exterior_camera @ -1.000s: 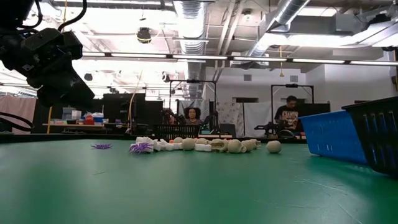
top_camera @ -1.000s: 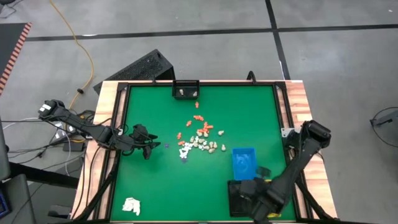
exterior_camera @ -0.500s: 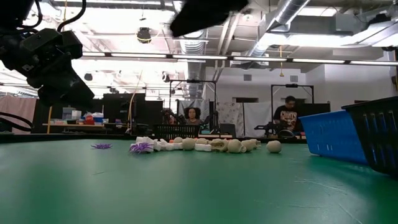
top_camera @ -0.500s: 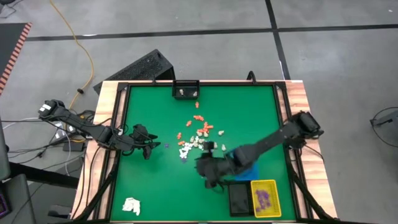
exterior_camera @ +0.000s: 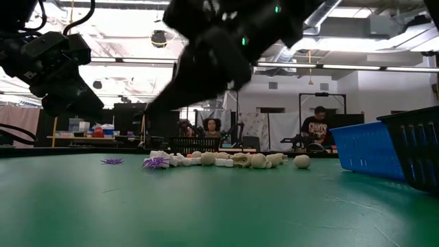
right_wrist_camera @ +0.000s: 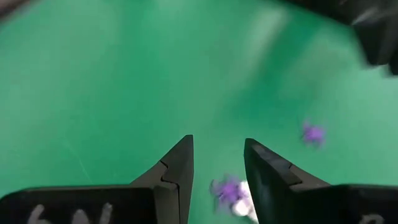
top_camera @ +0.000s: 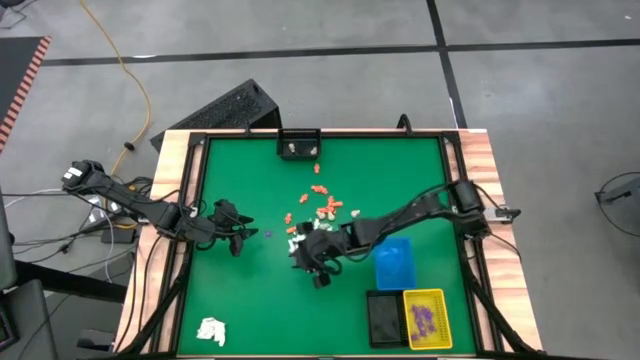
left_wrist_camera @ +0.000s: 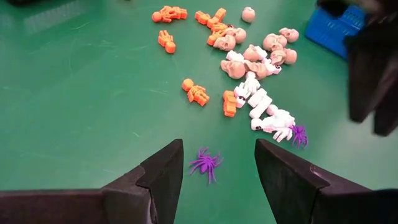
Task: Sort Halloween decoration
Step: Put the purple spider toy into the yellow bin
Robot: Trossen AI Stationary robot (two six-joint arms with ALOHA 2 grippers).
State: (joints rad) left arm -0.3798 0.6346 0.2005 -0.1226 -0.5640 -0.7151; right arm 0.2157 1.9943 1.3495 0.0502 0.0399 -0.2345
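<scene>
The Halloween decoration pieces point(top_camera: 320, 215) lie loose on the green mat in orange, cream and white, and the left wrist view shows the pile point(left_wrist_camera: 249, 68) spread out. One purple spider point(left_wrist_camera: 205, 163) lies apart, just beyond my open left gripper point(left_wrist_camera: 217, 149), which hovers left of the pile point(top_camera: 237, 238). My right gripper point(right_wrist_camera: 217, 146) is open and hangs over the pile's near-left edge point(top_camera: 318, 268). A purple spider point(right_wrist_camera: 229, 190) beside a white piece lies below its fingers. Neither gripper holds anything.
A blue tray point(top_camera: 393, 262) sits right of the pile. A black tray point(top_camera: 383, 318) and a yellow tray point(top_camera: 425, 315) holding purple pieces stand at the near edge. A white wad point(top_camera: 211, 330) lies near-left, and a small black holder point(top_camera: 298, 145) sits at the far edge.
My right arm has swung fast from over the near-right trays toward the table's left and far side, ending above the pile's near-left edge and uncovering the yellow tray. The pieces on the mat have not moved.
</scene>
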